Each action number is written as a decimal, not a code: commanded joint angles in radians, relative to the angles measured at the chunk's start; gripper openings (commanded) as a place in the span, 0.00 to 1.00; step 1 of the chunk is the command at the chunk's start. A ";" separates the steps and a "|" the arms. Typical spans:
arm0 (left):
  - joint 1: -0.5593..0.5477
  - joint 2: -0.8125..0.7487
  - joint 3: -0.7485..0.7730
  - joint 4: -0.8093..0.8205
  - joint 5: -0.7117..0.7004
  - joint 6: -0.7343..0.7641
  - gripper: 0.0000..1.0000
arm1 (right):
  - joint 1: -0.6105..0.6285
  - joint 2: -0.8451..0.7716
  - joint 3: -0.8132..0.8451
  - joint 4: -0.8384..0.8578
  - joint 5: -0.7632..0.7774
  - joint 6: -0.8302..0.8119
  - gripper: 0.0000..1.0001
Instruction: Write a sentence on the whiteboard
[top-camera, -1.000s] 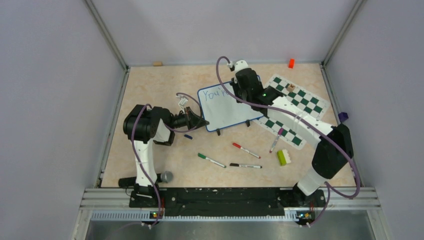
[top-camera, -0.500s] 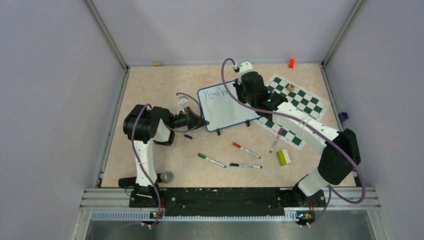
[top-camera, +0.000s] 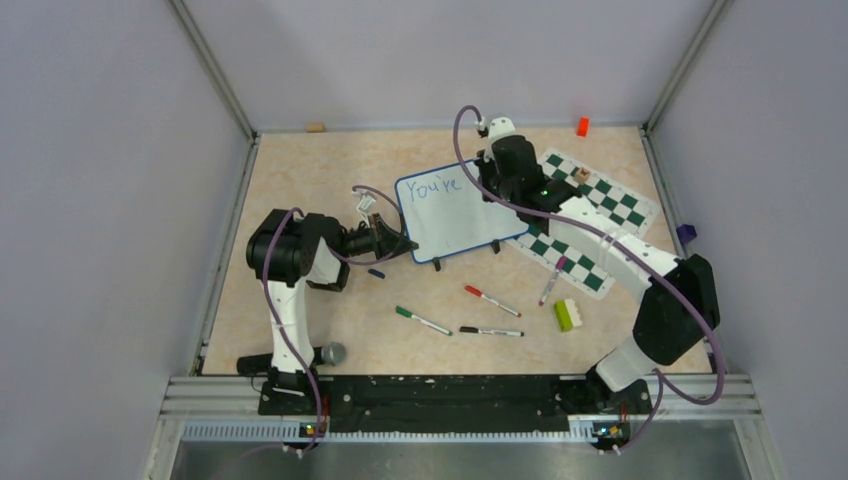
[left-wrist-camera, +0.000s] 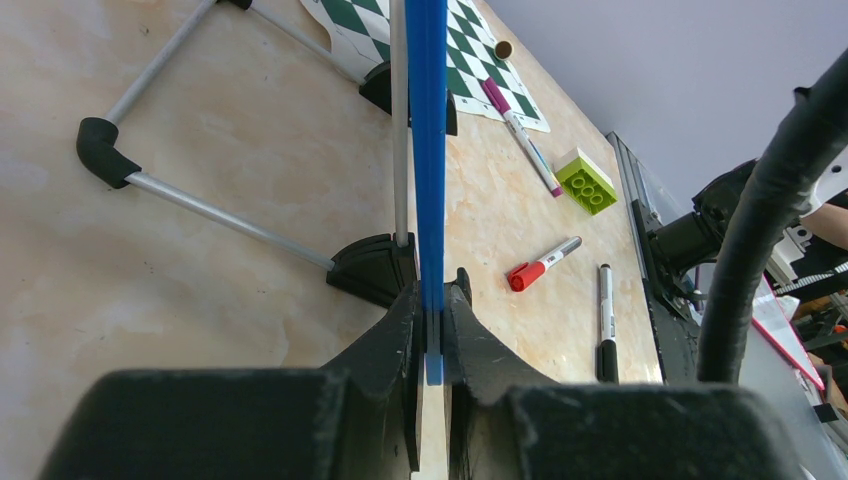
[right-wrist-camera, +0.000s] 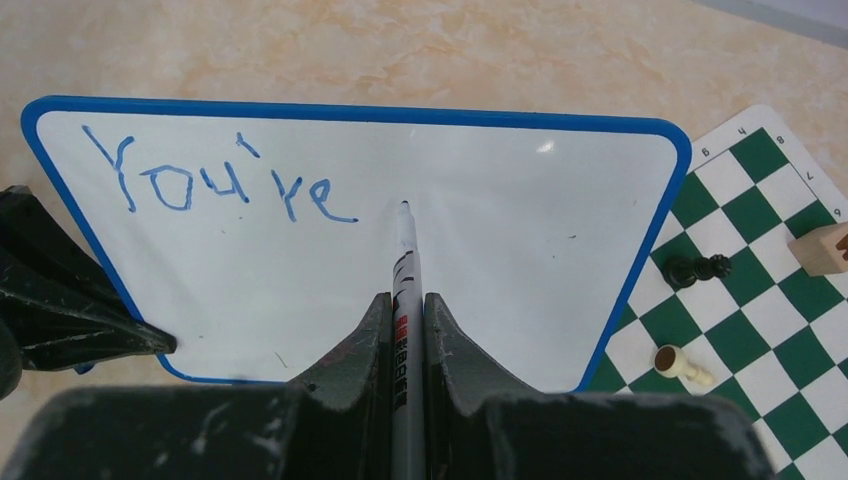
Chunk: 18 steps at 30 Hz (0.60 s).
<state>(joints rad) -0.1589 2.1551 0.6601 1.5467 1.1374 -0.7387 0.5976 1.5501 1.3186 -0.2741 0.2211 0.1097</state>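
Observation:
The whiteboard (top-camera: 448, 222) stands tilted on its black feet at the table's middle back. Its blue frame (left-wrist-camera: 427, 150) runs edge-on through the left wrist view. The sentence (right-wrist-camera: 215, 185) reads "You're" in blue at the board's top left, and it also shows in the top view (top-camera: 437, 186). My left gripper (top-camera: 403, 243) (left-wrist-camera: 432, 300) is shut on the board's frame at its left corner. My right gripper (top-camera: 488, 186) (right-wrist-camera: 405, 300) is shut on a white marker (right-wrist-camera: 405, 250). The marker's tip is at the board just right of "You're".
The green-and-white chess mat (top-camera: 600, 225) with a few pieces lies right of the board. Red (top-camera: 491, 300), green (top-camera: 422, 320), black (top-camera: 490, 331) and purple (top-camera: 551, 281) markers and a green brick (top-camera: 568, 314) lie in front. A blue cap (top-camera: 376, 272) lies near my left gripper.
My right gripper has moved to the right along the board's top with the marker, uncovering the whole word "You're". The left gripper and the board have not moved.

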 joint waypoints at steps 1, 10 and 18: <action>-0.005 -0.032 -0.010 0.073 0.065 0.013 0.05 | -0.018 0.033 0.070 0.008 -0.023 0.014 0.00; -0.005 -0.030 -0.010 0.073 0.065 0.014 0.05 | -0.038 0.066 0.099 -0.009 -0.019 0.022 0.00; -0.005 -0.031 -0.010 0.073 0.066 0.015 0.05 | -0.057 0.068 0.095 -0.011 -0.036 0.029 0.00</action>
<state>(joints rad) -0.1589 2.1551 0.6601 1.5475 1.1381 -0.7387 0.5522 1.6131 1.3632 -0.3016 0.2024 0.1246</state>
